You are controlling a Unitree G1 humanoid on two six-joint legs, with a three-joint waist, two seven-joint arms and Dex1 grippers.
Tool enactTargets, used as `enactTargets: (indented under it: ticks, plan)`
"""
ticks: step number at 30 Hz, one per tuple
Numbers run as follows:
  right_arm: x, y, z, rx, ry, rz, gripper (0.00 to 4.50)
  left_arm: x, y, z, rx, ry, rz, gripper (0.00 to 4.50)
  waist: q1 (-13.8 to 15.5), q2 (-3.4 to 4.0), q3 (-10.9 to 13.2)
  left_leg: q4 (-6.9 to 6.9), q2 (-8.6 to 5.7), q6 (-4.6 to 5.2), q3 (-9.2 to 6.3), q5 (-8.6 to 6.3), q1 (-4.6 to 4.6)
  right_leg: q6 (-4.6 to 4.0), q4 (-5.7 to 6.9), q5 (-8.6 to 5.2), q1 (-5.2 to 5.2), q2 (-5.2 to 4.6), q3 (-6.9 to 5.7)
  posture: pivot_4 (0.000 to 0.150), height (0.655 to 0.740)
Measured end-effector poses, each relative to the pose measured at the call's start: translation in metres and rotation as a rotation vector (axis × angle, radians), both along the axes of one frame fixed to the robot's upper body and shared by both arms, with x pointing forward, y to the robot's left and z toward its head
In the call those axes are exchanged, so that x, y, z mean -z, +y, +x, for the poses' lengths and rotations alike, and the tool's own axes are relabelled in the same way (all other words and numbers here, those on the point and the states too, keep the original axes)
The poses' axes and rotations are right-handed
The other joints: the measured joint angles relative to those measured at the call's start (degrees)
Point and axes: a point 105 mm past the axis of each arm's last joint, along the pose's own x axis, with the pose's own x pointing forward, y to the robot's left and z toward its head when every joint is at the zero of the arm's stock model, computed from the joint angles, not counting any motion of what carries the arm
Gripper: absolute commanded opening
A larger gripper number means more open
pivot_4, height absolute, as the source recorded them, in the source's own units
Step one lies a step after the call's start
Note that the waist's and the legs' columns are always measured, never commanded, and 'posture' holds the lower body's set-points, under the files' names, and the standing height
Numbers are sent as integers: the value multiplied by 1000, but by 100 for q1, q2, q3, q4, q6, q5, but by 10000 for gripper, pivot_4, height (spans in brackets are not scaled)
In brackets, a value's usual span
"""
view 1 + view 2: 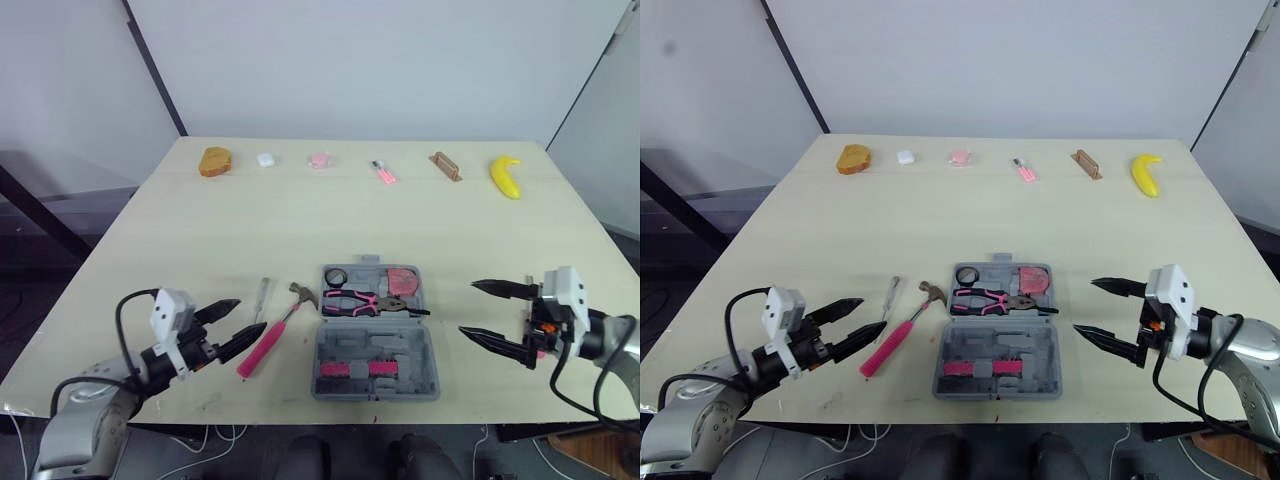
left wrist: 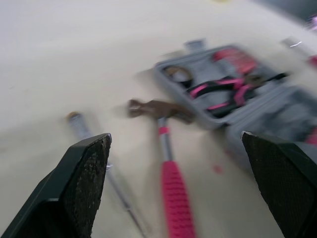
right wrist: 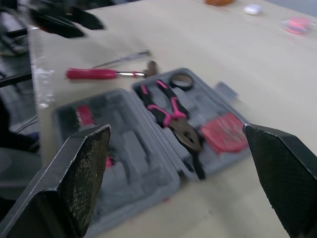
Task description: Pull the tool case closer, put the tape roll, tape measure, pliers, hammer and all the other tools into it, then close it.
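Just beside the spread left tool (image 1: 251, 314) lies the hammer (image 1: 275, 328).

tool case (image 1: 375, 352) lying open near the front, pliers (image 1: 365, 302) sitting inside, hammer (image 1: 275, 328) lying just left, left gripper (image 1: 250, 316) and right gripper (image 1: 467, 308) flanking, fingers spread

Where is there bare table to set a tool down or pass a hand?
The widest bare patch is mid-table, between the far row, from bread to banana, and the tool case. A smaller one lies between the case and the right gripper. Crowded: hammer and screwdriver fill the gap between case and left gripper.
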Motion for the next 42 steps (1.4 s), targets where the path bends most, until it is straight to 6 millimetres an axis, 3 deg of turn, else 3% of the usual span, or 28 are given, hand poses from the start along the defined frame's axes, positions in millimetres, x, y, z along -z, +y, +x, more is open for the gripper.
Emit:
enactTargets:
  ticks: [8, 15, 22, 23, 25, 32, 37, 42]
  plan:
    - [-4, 14, 2, -41, 22, 5, 44730, 4, 0, 28, -246, 133, 19, 44672, 19, -6, 4, 2, -7, 0, -10, 0, -5, 3, 2, 3, 0, -3, -6, 1500, 7400]
    - [-5, 14, 0, -47, 37, -7, 44730, 24, -14, 36, -330, 218, 70, 44672, -3, -7, 5, 1, -9, -1, -8, 0, -4, 3, 3, 4, 0, -2, -4, 1500, 7400]
    - [-8, 19, -2, -51, 30, -4, 44730, 25, -11, 48, -404, 213, 89, 44672, 7, -9, 5, 2, -12, -1, -8, 1, -5, 3, 2, 4, 0, -2, -3, 1500, 7400]
    - [-9, 19, -3, -53, 29, -3, 45000, 28, -10, 49, -412, 221, 92, 40875, 6, -9, 5, 2, -13, -1, -8, 1, -5, 3, 2, 4, 0, -2, -4, 1500, 7400]
    - [-9, 20, -4, -53, 25, -2, 45000, 33, -11, 50, -413, 238, 106, 37775, 4, -9, 5, 1, -13, -1, -8, 1, -5, 3, 2, 4, 0, -2, -3, 1500, 7400]
    - [-9, 20, -3, -42, 23, -1, 45000, 39, -12, 52, -402, 258, 131, 1196, 13, -9, 5, 2, -14, -1, -8, 1, -4, 3, 3, 4, 0, -3, -4, 1500, 7400]
    - [-10, 21, -4, -47, 19, 0, 45000, 39, -7, 48, -403, 241, 116, 283, 0, -7, 4, 2, -11, -1, -6, 1, -2, 3, 3, 4, 0, -3, -2, 1500, 7400]
    - [-18, 34, -12, -129, -23, 7, 45000, 44, 15, 16, -436, 252, 101, 283, -90, -7, 5, -4, 2, -2, -7, 1, 1, 2, 3, 4, -1, -2, 1, 1500, 7400]
